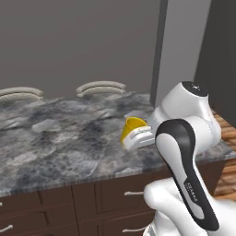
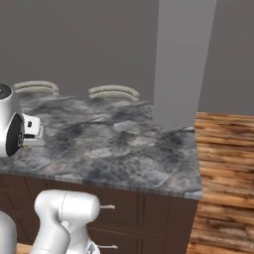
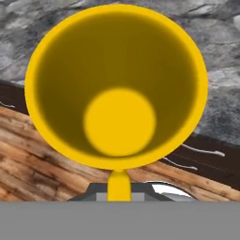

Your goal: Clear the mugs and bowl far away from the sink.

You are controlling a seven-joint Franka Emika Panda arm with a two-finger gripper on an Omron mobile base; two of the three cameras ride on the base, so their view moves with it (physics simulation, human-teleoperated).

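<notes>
One mug point(image 3: 119, 89) – yellow, clamped in gripper point(image 1: 138, 137) above counter point(image 1: 55, 138).

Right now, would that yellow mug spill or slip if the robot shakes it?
Nothing to spill: the hand view shows the yellow mug empty inside. It looks stiff and smooth, so probably a bit slippery. It seems held by its handle alone, tilted above the marble counter, so it might swing or slip.

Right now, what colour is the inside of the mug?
The mug is bright yellow inside, shadowed darker along its walls. The hand view shows it best.
</notes>
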